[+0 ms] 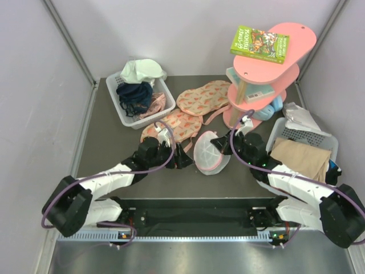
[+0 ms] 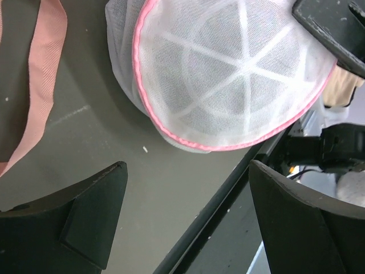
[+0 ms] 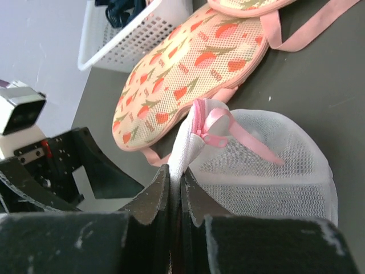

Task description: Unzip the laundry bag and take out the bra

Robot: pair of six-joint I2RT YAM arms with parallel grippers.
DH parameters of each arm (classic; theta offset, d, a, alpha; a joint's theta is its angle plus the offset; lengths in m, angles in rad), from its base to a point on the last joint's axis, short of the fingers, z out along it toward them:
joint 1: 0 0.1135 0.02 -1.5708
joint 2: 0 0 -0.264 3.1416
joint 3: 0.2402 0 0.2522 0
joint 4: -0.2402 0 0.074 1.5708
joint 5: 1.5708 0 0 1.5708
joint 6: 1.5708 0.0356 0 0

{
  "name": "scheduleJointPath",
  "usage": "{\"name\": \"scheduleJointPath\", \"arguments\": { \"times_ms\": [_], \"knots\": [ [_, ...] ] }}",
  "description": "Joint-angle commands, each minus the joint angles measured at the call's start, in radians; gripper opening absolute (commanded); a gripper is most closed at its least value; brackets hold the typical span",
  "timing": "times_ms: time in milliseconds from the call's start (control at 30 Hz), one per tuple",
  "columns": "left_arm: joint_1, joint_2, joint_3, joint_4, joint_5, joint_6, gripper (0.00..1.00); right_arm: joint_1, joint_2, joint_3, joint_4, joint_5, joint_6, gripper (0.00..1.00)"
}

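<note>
Pinching the mesh edge of the laundry bag (image 3: 274, 171) beside its pink zip pull (image 3: 212, 123), right gripper (image 3: 175, 174) jaws closed on it, left gripper (image 2: 188, 165) wide open and empty just left of the bag, bag held up between them.

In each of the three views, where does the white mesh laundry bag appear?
Top external: laundry bag near the picture's centre.
Left wrist: upper middle, beyond the open left claw.
Right wrist: lower right, its edge pinched in the right claw.
Shared landmark: pink-strapped fruit-print fabric beside it.
</note>
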Motion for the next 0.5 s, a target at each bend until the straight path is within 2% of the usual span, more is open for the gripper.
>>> {"name": "scheduleJointPath", "arguments": {
  "times_ms": [0,200,267,367,467],
  "knots": [
    [-0.008,0.061,-0.008,0.198,0.009,-0.122,0.91,0.023,-0.031,0.003,0.087,0.111,0.047,0.00],
    [-0.022,0.165,-0.061,0.427,0.036,-0.237,0.88,0.026,-0.039,-0.004,0.098,0.118,0.062,0.00],
    [-0.032,0.199,-0.068,0.502,0.046,-0.269,0.85,0.029,-0.042,-0.017,0.113,0.120,0.079,0.00],
    [-0.045,0.265,-0.070,0.566,0.052,-0.313,0.79,0.030,-0.052,-0.033,0.141,0.123,0.099,0.00],
    [-0.051,0.325,-0.093,0.646,0.061,-0.365,0.79,0.033,-0.060,-0.031,0.140,0.126,0.103,0.00]
  ]
}}
